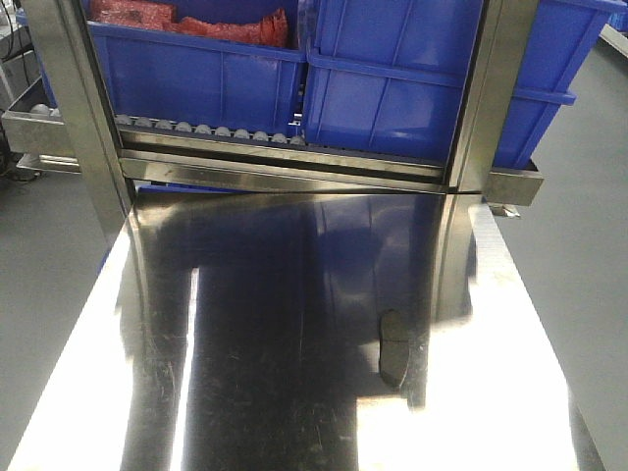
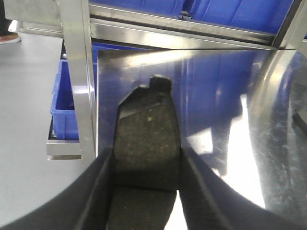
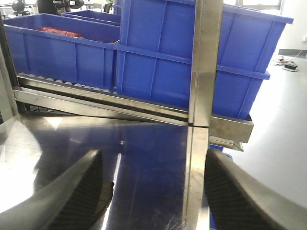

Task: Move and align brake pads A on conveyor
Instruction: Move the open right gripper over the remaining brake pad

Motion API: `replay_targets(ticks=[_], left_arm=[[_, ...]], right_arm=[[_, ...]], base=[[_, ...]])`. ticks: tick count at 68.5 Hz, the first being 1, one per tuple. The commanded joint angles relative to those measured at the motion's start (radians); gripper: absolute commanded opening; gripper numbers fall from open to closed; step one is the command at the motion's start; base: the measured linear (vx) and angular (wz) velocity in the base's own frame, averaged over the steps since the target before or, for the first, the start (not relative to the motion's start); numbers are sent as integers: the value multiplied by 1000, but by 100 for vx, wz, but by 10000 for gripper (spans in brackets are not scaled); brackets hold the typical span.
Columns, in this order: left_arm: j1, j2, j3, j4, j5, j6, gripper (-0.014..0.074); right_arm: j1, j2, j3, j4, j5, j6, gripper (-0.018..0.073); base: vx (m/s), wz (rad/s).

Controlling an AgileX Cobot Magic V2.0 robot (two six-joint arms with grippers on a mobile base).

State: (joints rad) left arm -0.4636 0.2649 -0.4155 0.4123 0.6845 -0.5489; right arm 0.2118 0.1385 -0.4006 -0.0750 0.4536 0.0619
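Observation:
In the left wrist view my left gripper [image 2: 146, 160] is shut on a brake pad [image 2: 148, 129]. The pad's gritty dark face points up and its black backing tab sticks out ahead of the fingers, above the steel table. A second brake pad [image 1: 394, 348] lies flat on the table right of centre in the front view. My right gripper [image 3: 151, 165] stands open well above the table, and a dark pad edge [image 3: 109, 197] peeks out from behind its left finger [image 3: 79, 191]. Neither gripper shows in the front view. The conveyor is in view behind the table.
The shiny steel table [image 1: 294, 294] runs up to a steel rack with upright posts [image 1: 486, 93] and a roller rail [image 1: 206, 130]. Blue bins [image 1: 392, 78] sit on the rack, one holding red items [image 1: 186, 20]. Another blue bin [image 2: 64, 108] stands left of the table.

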Motion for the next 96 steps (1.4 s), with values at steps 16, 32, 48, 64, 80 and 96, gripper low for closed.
replay_targets(ticks=[16,32,48,64,80,96], left_arm=[[-5,8,-26,10,-89,-10,-6],[-5,8,-26,10,-89,-10,-6],[-4,8,-26,10,-89,-10,-6],[-4,8,-26,10,-89,-10,-6],[-4,8,-26,10,-89,-10,-6],[-4,8,-26,10,-89,-10,-6]], right_arm=[[-2,11,-23,-11,-73,-8,442],[-2,11,-23,-11,-89,-8,442],[-2,43,-27,-3,-117,-6,438],[-2,318,-123,57,30,-4,414],[-2,630,-274,161,178,-5,411],[-2,880,-357,184,208,-5,366]], base=[[0,0],[0,0],[0,0],[0,0],[0,0],[0,0]])
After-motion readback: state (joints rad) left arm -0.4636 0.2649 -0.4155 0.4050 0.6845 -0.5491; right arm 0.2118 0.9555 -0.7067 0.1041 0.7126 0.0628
